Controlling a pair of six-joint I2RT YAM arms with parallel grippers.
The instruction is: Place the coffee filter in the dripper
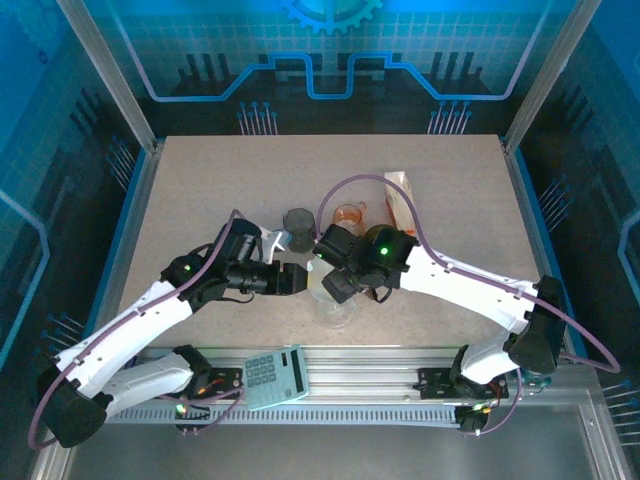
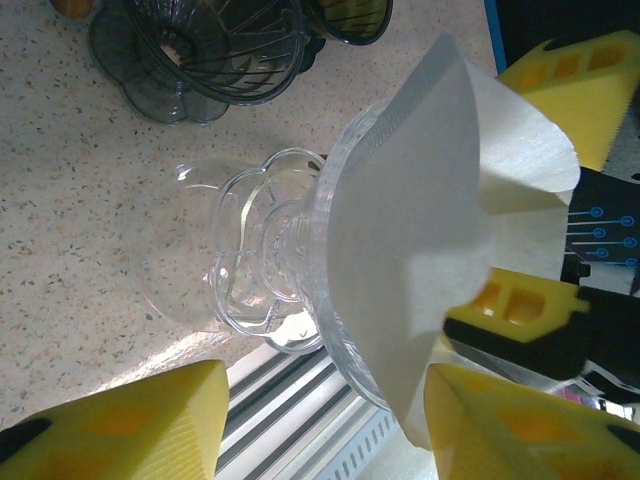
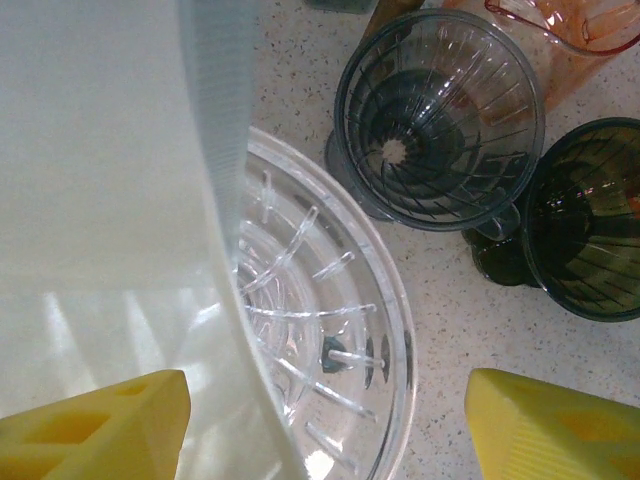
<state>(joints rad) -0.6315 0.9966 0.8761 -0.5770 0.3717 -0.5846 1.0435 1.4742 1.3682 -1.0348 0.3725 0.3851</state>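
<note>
A clear glass dripper [image 2: 265,265] stands on the speckled table near the front edge. A white paper coffee filter [image 2: 420,240] sits in its cone and sticks out well past the rim. My left gripper [image 2: 325,405] is open, its yellow fingers either side of the dripper's rim, and the filter's edge brushes one finger. From above the cone, my right gripper [image 3: 328,400] is open wide. The filter [image 3: 110,200] leans against its left finger [image 3: 100,430], leaving half of the ribbed dripper [image 3: 340,320] bare. Both grippers meet over the dripper [image 1: 336,306] in the top view.
Two dark drippers [image 3: 440,110] [image 3: 590,220] and an orange pitcher [image 3: 560,30] stand just behind the clear one. A filter pack [image 1: 400,195] lies at the back right. A small calculator [image 1: 275,378] rests on the front rail below the table edge.
</note>
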